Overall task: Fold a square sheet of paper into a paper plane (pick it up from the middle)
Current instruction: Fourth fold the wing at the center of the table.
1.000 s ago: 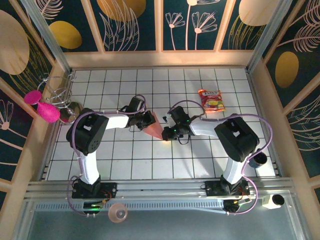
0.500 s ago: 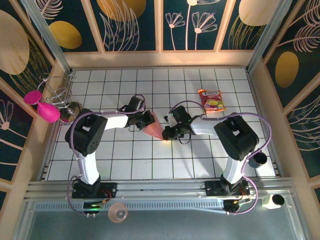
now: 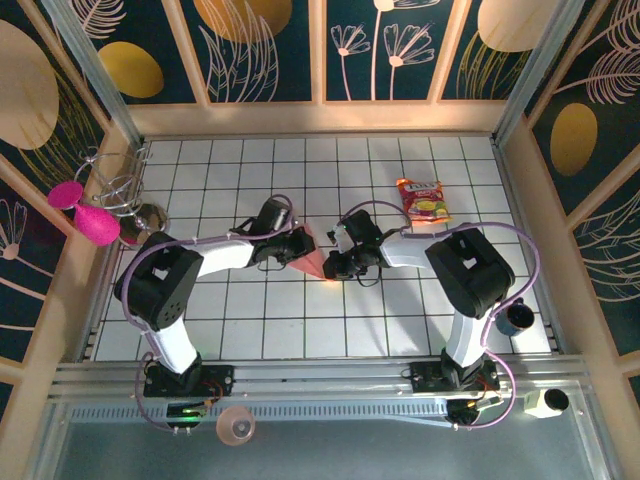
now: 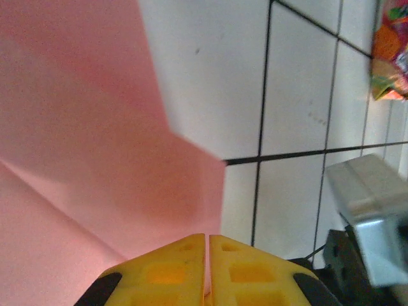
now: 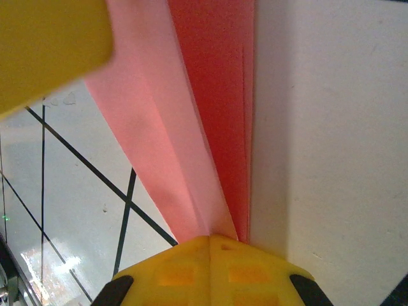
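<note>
The folded pink paper [image 3: 312,260] sits between both arms, long axis running away from their bases, with the left claw [image 3: 298,247] just above it and the right claw [image 3: 333,265] pinched shut on it.

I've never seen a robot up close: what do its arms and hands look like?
The left arm and right arm are white tubes with black joints, draped in looping purple cables. The left hand and right hand end in blocky yellow fingers.
</note>
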`<state>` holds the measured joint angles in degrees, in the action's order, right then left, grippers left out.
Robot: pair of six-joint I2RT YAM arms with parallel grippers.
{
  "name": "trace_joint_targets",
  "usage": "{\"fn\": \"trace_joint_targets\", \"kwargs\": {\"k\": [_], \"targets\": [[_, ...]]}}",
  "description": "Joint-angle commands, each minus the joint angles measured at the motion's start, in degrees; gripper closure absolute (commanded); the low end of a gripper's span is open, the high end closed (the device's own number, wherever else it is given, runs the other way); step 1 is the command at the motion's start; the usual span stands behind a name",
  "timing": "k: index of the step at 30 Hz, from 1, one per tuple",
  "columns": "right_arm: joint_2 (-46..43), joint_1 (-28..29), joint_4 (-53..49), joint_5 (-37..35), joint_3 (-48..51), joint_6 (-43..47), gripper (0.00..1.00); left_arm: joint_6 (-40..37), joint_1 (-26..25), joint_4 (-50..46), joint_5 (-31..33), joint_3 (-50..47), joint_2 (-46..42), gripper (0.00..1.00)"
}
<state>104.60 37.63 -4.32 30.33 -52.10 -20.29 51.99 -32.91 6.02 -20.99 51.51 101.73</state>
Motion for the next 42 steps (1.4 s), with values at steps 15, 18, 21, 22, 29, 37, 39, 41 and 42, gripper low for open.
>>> {"fn": "trace_joint_targets", "kwargs": {"k": [15, 18, 21, 22, 29, 37, 39, 41, 42], "targets": [[1.02, -0.26, -4.25, -2.48, 1.38, -1.32, 0.95, 4.68, -0.14, -3.38, 5.67, 0.83, 5.94, 0.93], [-1.77, -0.36, -3.69, -1.53, 1.60, -1.83, 0.94, 5.01, -0.09, -4.67, 6.58, 0.83, 6.23, 0.93], [-3.75, -0.50, -3.93, -0.45, 1.56, -1.85, 0.94, 4.79, -0.13, -5.76, 7.28, 0.75, 6.27, 0.93], [-3.96, -0.51, -4.07, -0.38, 1.71, -1.79, 0.94, 4.71, -0.07, -5.84, 7.32, 0.73, 6.24, 0.93], [-4.04, -0.50, -4.85, -0.41, 2.73, -1.59, 0.94, 4.44, -0.06, -5.93, 6.97, 0.75, 6.53, 0.93], [-3.37, -0.47, -6.01, -4.09, 2.79, -1.50, 0.94, 4.22, -0.10, -6.29, 7.08, 0.73, 6.66, 0.93], [-3.68, -0.52, -6.16, -4.83, 2.63, -1.50, 0.94, 4.11, -0.10, -6.37, 7.12, 0.72, 6.68, 0.93], [-4.27, -0.46, -6.00, -4.86, 2.40, -1.60, 0.94, 3.93, -0.12, -6.55, 7.19, 0.72, 6.78, 0.94], [-4.67, -0.45, -5.87, -4.76, 2.33, -1.66, 0.94, 3.85, -0.12, -6.68, 7.19, 0.70, 6.81, 0.93]]}}
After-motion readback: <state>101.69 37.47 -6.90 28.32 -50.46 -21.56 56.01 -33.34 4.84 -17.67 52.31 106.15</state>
